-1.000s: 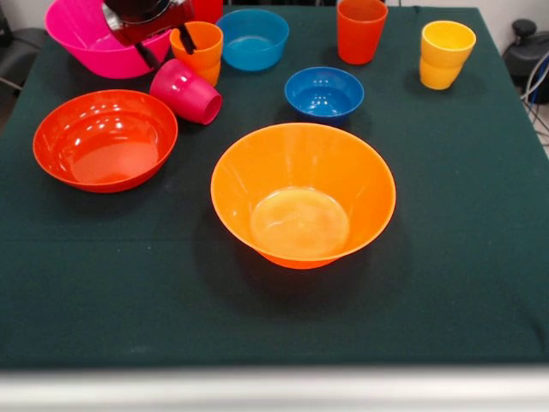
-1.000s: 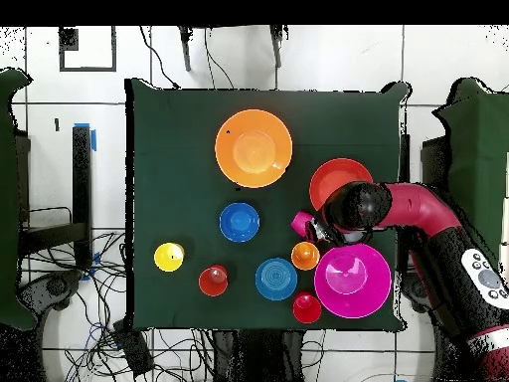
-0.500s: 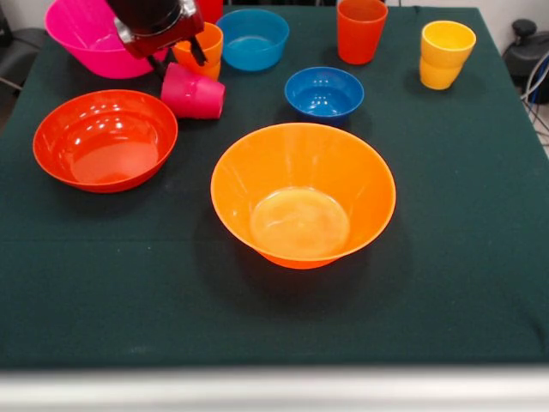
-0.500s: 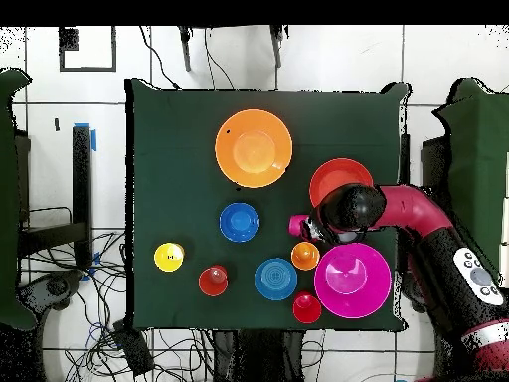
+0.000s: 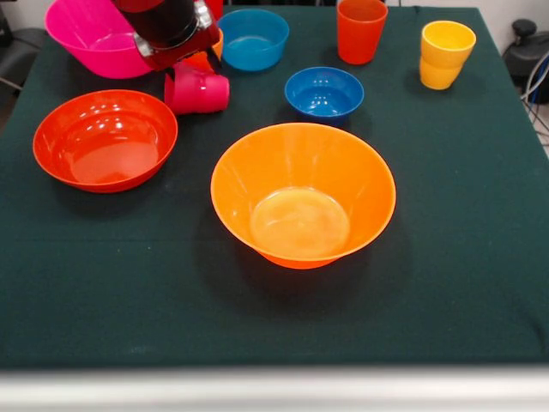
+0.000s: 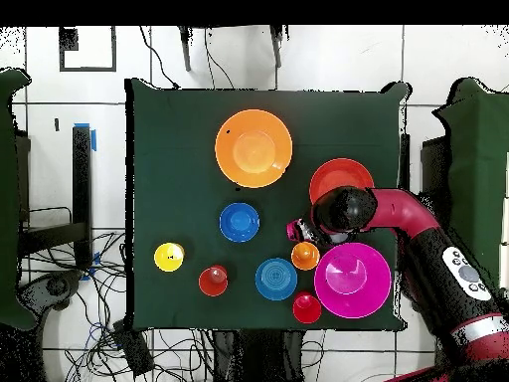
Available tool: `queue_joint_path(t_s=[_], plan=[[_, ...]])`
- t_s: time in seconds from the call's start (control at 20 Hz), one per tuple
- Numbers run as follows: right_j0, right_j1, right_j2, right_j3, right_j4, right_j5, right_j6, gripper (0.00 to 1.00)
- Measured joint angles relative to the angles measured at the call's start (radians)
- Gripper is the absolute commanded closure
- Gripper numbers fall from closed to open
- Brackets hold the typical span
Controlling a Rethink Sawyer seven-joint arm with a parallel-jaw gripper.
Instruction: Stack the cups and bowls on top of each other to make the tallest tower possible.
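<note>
Claw [image 5: 190, 70]: your open fingers are at the pink cup [image 5: 199, 91], lying sideways.
Change: cup nudged nearer the blue bowl [image 5: 323, 92], tipped flatter.

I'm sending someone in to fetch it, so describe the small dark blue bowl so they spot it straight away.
Start at the big orange bowl in the middle of the green table. Just behind it, towards the robot's side, sits the small dark blue bowl. It is smaller and darker than the light blue bowl further back.

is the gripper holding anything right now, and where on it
No, it is open and holding nothing. The pink cup lies on its side right under the gripper.
</note>
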Motion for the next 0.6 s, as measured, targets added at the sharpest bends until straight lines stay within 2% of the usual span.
queue_joint_path(t_s=[0.05, 0.6], plan=[[0.001, -0.001, 0.002, 0.0, -0.001, -0.001, 0.0, 1.0], [0.002, 0.005, 0.009, -0.001, -0.005, -0.01, 0.0, 1.0]])
